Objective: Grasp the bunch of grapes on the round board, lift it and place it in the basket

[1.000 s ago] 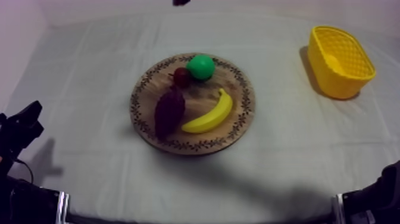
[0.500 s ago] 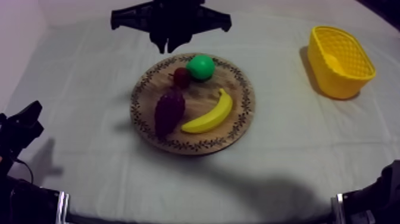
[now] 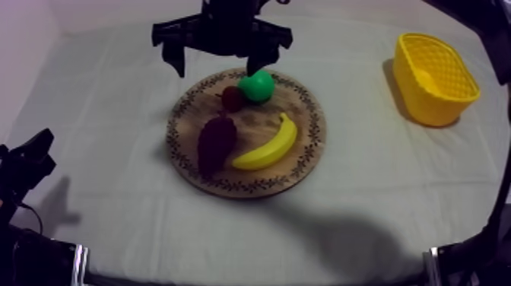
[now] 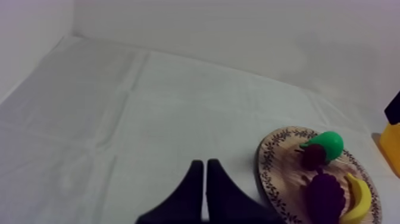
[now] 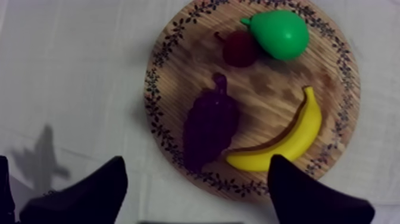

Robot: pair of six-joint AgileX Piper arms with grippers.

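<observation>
Resting near left, clenched on nothing: left end effector [image 4: 205, 165]. Lying on one wooden board [image 3: 176, 152]: one bunch of grapes [image 3: 217, 143], long axis near-to-far, stem pointing at one small red fruit [image 3: 232, 98], beside one banana [image 3: 268, 146], one pear [image 3: 257, 85]. Hovering released over the far rim: right end effector [image 3: 219, 65]. Standing far right on grey-white clothed surface [image 3: 114, 99]: one yellow basket [image 3: 435, 76].
</observation>
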